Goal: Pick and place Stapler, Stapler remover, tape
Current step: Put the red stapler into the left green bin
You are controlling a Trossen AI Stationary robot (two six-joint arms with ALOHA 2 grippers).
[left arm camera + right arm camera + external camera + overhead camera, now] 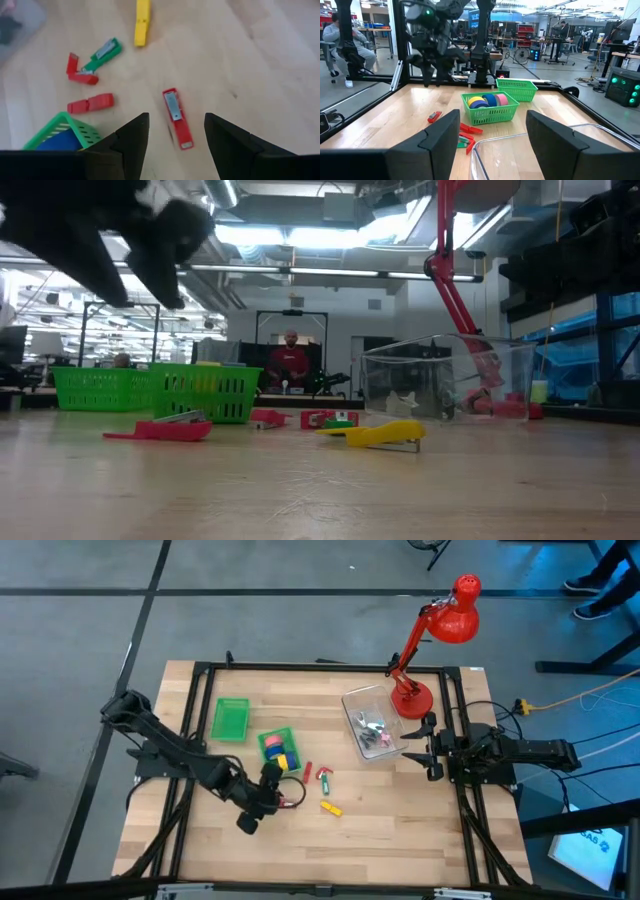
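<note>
My left gripper (272, 790) (175, 135) is open and hovers above a red stapler (177, 118) (165, 428) that lies flat on the table, just ahead of the gap between the fingers. A yellow stapler (142, 22) (331, 808), a green and red stapler remover (102, 52) (325, 778) and a small red piece (90, 104) also lie flat on the wood. Yellow, blue and pink tape rolls (489, 100) sit in a green bin (280, 748). My right gripper (430, 747) (492, 135) is open and waits at the table's right side.
An empty green bin (230, 720) stands left of the one with tape. A clear container (372, 722) with small items and a red desk lamp (430, 640) stand toward the far right. A black frame (300, 668) runs around the table. People sit beyond the table.
</note>
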